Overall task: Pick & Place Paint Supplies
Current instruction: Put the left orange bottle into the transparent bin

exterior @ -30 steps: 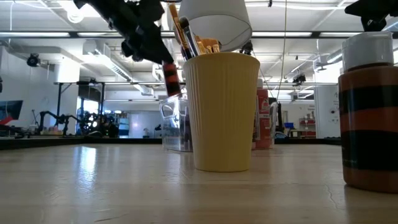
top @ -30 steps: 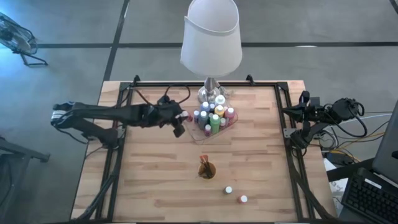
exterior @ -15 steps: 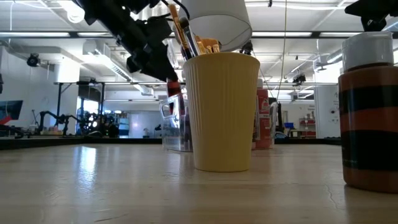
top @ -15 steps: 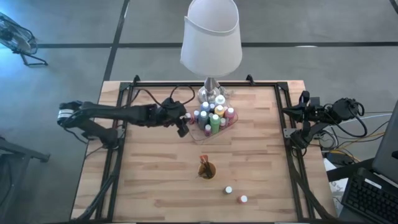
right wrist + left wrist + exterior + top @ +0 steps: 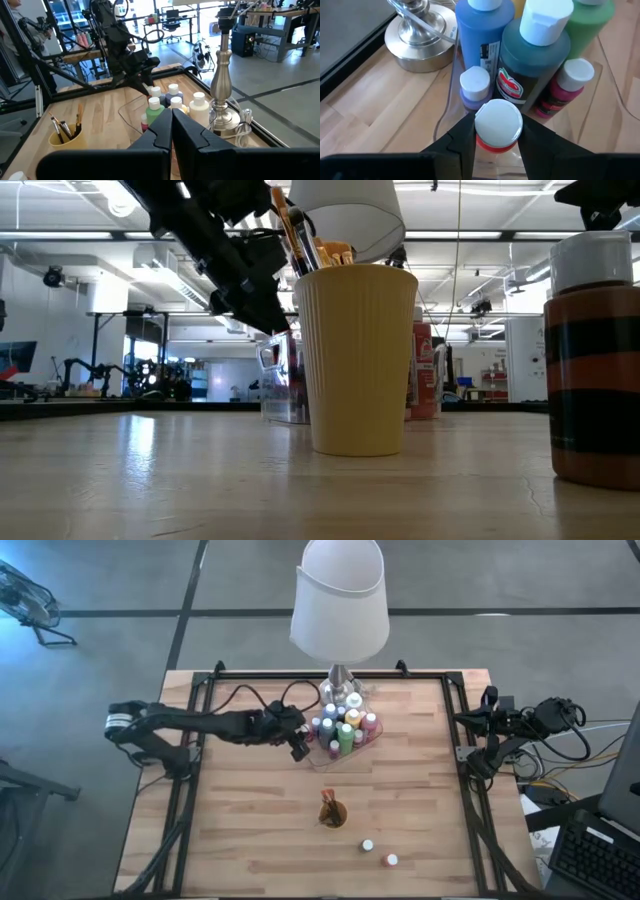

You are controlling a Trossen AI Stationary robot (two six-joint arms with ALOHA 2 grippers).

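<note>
Between the fingers of the left pincer [image 5: 495,142], a small red, white-capped paint bottle [image 5: 496,127] is pinched just short of the bottles crowding the clear plastic tray [image 5: 605,75] ahead, best lowered upright into the near gap; right pincer [image 5: 171,131] pressed together, waiting.

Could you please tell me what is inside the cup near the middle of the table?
The cup holds several thin brushes standing bristles up, poking above its rim. Its opaque wall hides their lower handles and anything else inside.
</note>
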